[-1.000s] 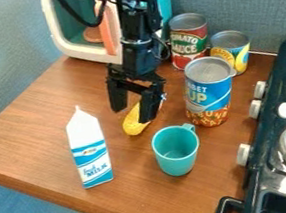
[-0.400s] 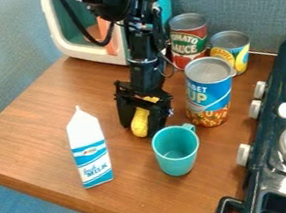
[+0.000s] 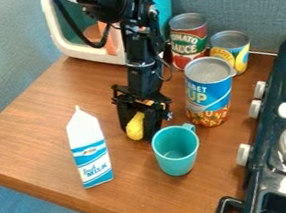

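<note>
We've got the gripper [image 3: 140, 133] clamped on a yellow thing [image 3: 134, 128], top partly hidden, so can't make out what it is. Teal cup [image 3: 178, 156] crowds it; milk carton [image 3: 90, 149] and soup can [image 3: 209, 93] flank it.

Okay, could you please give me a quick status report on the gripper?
Gripper closed on yellow toy. Toy low, by table. Cup close by, might crowd it.

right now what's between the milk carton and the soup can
In the camera view, the gripper, with the yellow object between its fingers, stands between the milk carton and the soup can. The teal cup sits nearer the camera.
</note>
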Robot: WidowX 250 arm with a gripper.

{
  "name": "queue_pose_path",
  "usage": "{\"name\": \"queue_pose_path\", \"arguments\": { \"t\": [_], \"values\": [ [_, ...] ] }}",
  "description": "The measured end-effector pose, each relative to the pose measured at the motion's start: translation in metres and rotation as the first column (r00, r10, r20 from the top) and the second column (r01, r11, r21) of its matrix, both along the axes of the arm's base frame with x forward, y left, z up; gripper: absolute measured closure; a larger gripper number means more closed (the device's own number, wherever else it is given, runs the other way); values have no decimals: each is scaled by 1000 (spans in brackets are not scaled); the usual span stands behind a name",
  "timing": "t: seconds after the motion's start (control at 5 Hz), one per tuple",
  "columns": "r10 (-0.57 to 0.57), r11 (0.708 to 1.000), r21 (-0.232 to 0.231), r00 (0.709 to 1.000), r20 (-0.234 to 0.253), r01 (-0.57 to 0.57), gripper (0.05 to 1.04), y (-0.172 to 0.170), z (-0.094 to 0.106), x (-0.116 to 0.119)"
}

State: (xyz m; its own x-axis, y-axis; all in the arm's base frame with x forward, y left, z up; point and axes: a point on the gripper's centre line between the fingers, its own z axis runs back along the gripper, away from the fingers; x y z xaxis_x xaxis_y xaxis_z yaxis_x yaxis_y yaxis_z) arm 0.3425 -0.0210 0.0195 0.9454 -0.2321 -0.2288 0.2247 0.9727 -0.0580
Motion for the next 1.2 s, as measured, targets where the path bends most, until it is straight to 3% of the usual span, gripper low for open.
{"name": "queue_pose_path", "arguments": {
  "t": [0.4, 0.6, 0.8, 1.0, 1.2],
  "values": [
    [87, 996, -1, 992, 92, -87, 387, 44, 61, 9],
    [78, 997, 14, 989, 128, -80, 387, 70, 91, 22],
    [121, 986, 112, 992, 36, -124, 387, 114, 78, 25],
    [194, 970, 165, 977, -83, -179, 387, 139, 52, 22],
    [261, 956, 181, 951, -168, -230, 387, 152, 43, 12]
  ]
}}
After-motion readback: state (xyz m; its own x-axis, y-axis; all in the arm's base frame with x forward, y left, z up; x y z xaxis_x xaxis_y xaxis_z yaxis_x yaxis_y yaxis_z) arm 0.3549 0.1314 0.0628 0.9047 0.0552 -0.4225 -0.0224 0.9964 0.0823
